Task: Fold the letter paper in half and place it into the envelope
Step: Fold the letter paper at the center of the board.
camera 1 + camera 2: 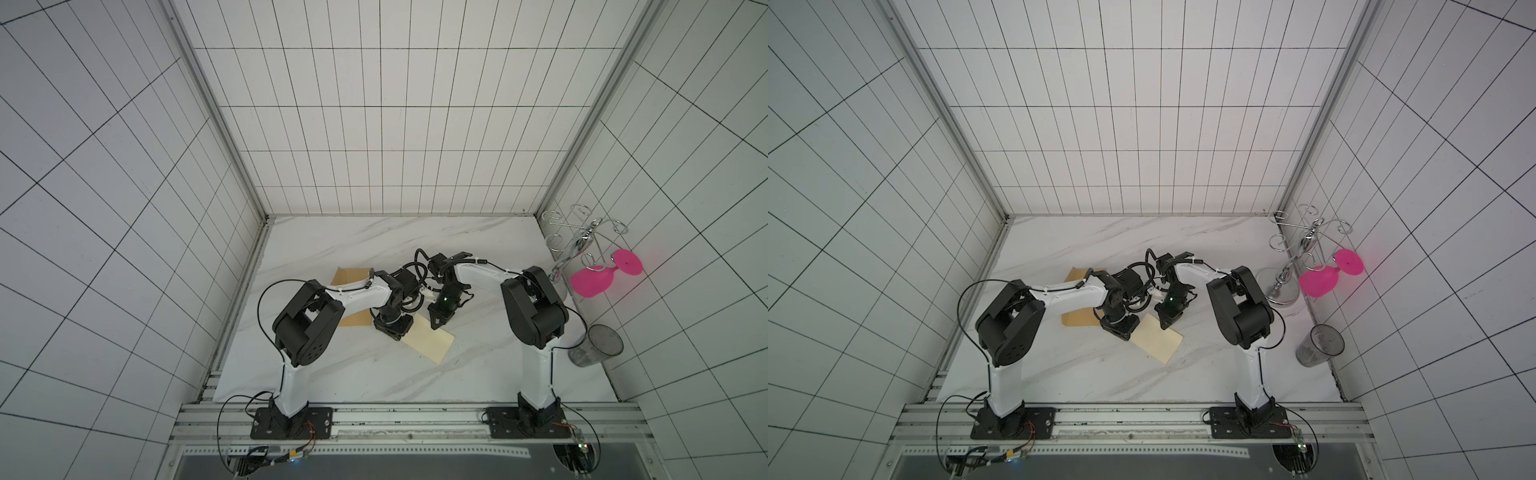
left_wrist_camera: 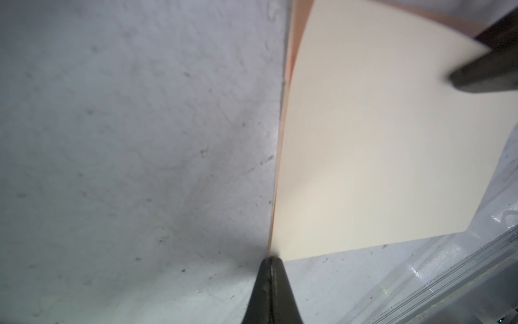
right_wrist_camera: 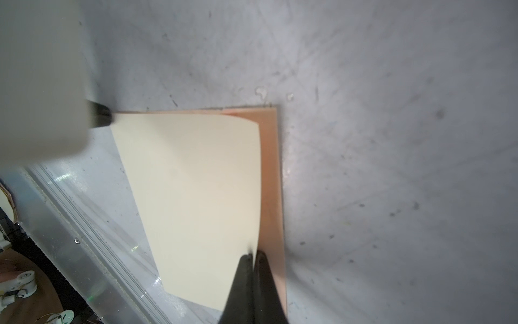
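The envelope [image 1: 352, 277] lies flat at ten o'clock of the letter paper [image 1: 430, 343], kept close for the insertion. Our left gripper [image 2: 270, 261] is at one end of the sheet's fold and our right gripper [image 3: 253, 256] on the free edge of the turned-over half, likely so the edges land square.

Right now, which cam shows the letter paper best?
Right wrist: the letter paper shows nearly whole, its cream flap curled over the peach lower layer, edges not yet aligned, and the right gripper pinching the flap. Left wrist shows most of it too, up close. In both top views it is small and partly hidden.
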